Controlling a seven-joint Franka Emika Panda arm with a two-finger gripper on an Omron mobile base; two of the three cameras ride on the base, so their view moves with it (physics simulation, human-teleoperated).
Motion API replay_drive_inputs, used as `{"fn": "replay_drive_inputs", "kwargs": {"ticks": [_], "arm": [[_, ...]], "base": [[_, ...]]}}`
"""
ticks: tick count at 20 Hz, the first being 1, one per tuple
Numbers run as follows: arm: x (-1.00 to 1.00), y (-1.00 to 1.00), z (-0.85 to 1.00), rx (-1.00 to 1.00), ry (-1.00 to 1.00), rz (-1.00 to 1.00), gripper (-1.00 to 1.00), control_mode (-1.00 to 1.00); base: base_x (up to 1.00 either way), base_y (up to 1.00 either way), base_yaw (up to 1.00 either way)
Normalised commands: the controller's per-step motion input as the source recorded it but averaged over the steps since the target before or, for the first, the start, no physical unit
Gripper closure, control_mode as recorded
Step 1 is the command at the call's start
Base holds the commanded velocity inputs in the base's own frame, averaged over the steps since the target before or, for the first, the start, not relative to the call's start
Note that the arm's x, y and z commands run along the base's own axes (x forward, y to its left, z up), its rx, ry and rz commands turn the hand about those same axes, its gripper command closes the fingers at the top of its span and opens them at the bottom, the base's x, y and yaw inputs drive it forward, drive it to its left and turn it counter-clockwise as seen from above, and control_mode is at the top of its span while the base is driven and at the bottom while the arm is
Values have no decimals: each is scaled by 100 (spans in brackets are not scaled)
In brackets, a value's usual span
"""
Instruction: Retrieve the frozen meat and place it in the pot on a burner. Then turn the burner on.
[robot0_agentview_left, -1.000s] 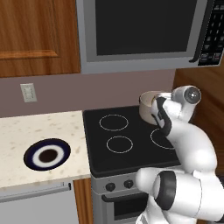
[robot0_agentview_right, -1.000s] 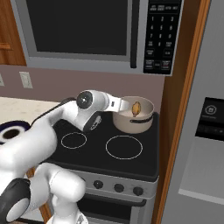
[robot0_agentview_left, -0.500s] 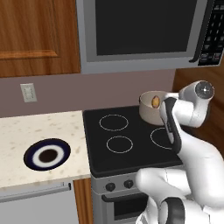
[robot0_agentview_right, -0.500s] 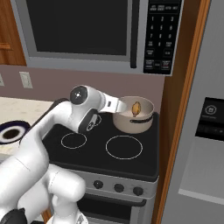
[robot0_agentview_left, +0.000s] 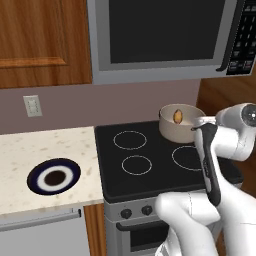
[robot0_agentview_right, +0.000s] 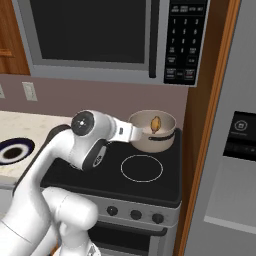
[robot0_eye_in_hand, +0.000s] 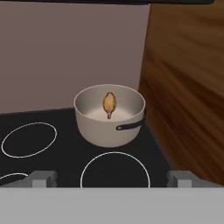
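Our gripper (robot0_eye_in_hand: 112, 179) hangs with its fingers spread wide and empty, clear of the pot (robot0_eye_in_hand: 110, 115) on the back right burner, because the frozen meat (robot0_eye_in_hand: 109, 104) already lies inside and we judge the stove knobs (robot0_agentview_right: 135, 214) come next

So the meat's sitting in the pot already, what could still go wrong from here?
Three things, I'd guess. The stove knobs sit low on the front panel, well below the open gripper, so the arm has a long reach down and could turn the wrong knob. The pot stands on the back right burner, close to the wooden side wall; a swinging arm might clip its dark handle. The frozen meat leans upright and could tip.
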Motion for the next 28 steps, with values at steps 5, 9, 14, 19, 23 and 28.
{"fn": "replay_drive_inputs", "kwargs": {"ticks": [5,9,14,19,23,28], "arm": [[-85,4,0,0,0,1,-100,-100],[-87,11,0,0,0,0,-100,-100],[-76,25,-11,0,0,0,-100,-100],[-74,27,-32,0,0,0,-100,-100],[-62,11,-49,0,0,0,-100,-100],[-43,10,-57,0,1,0,-100,-100]], "base": [[0,0,0],[0,0,0],[0,0,0],[0,0,0],[0,0,0],[0,0,0]]}}
